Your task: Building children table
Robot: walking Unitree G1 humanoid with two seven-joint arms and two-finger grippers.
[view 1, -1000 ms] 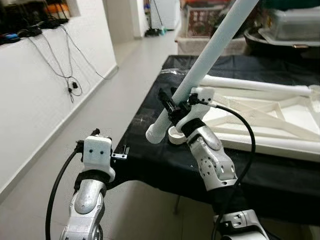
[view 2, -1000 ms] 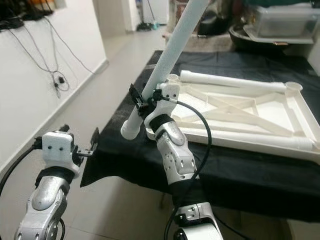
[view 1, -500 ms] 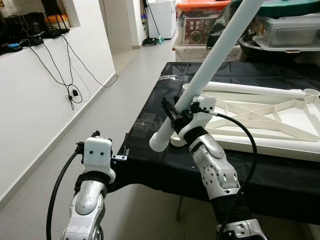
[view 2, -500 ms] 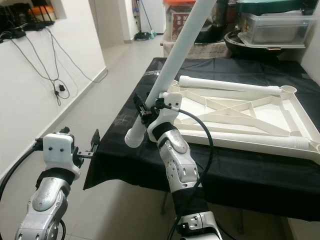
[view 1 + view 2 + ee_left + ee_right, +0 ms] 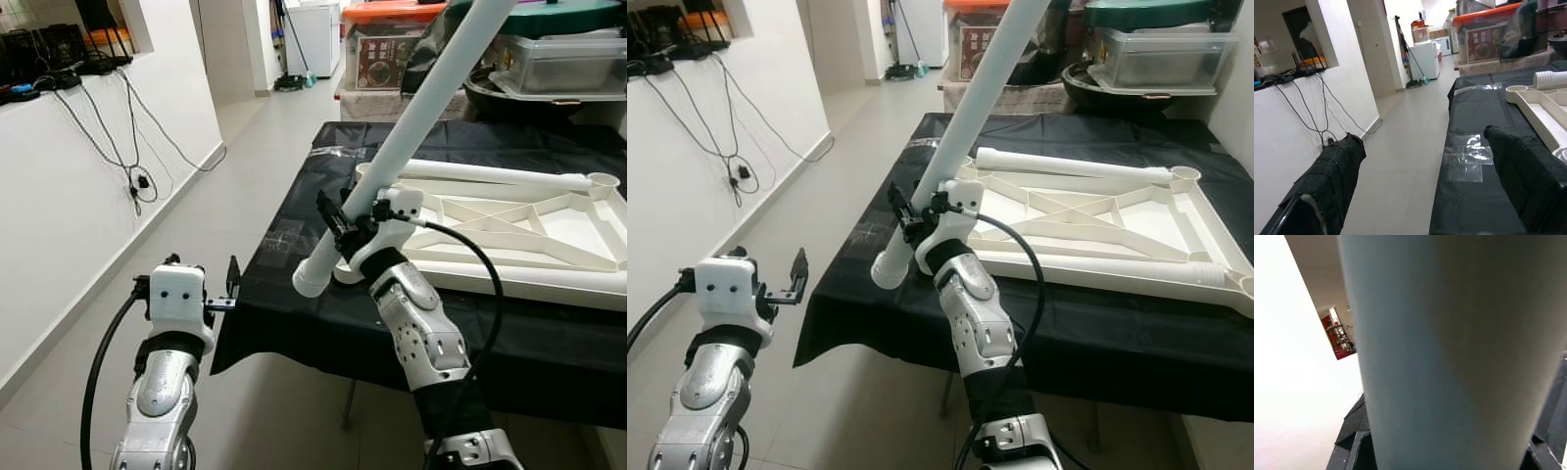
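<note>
A long white table leg [image 5: 421, 103] slants up and away, and my right gripper [image 5: 338, 220] is shut on it near its lower end. That end hangs just above the near left corner of the upturned white table top [image 5: 519, 284], which lies on the black-covered table [image 5: 323, 323]. The corner socket beneath is mostly hidden by the leg. A second white leg [image 5: 500, 174] lies along the top's far side. In the right wrist view the leg [image 5: 1449, 352] fills the frame. My left gripper [image 5: 232, 284] is open and holds nothing, in the air off the table's left front corner; its fingers [image 5: 1327, 181] stand wide apart.
A white wall with dangling cables [image 5: 137, 176] runs along the left. Tiled floor [image 5: 245, 147] stretches between the wall and the table. Storage boxes and tubs [image 5: 558, 59] are stacked behind the table. Clear tape [image 5: 1464, 156] is stuck on the black cloth.
The camera has tilted up, so more of the room shows. My left gripper has drifted a little left, away from the table edge. The right gripper still holds the leg at the same slant.
</note>
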